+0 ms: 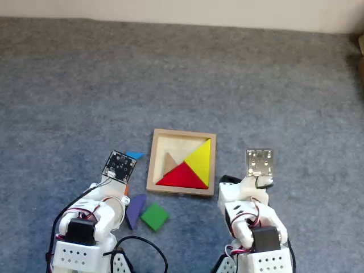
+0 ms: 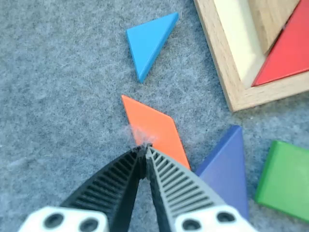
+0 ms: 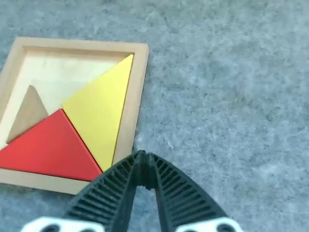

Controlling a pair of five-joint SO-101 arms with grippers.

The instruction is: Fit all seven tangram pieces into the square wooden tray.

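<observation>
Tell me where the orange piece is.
In the left wrist view the orange piece lies just ahead of the left gripper, between the light blue triangle and the dark blue triangle, outside the wooden tray, on the left arm's side.

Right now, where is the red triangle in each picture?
High view: red triangle along the tray's lower edge.
Left wrist view: red triangle inside the tray, beside the brown triangle.
Right wrist view: red triangle touching the yellow triangle.
Shared landmark: the wooden tray.

Left wrist view's edge crops the wooden tray [image 2: 223, 58] and green square [image 2: 285, 181]; overhead, blue triangle [image 1: 135, 154] half hidden.
</observation>
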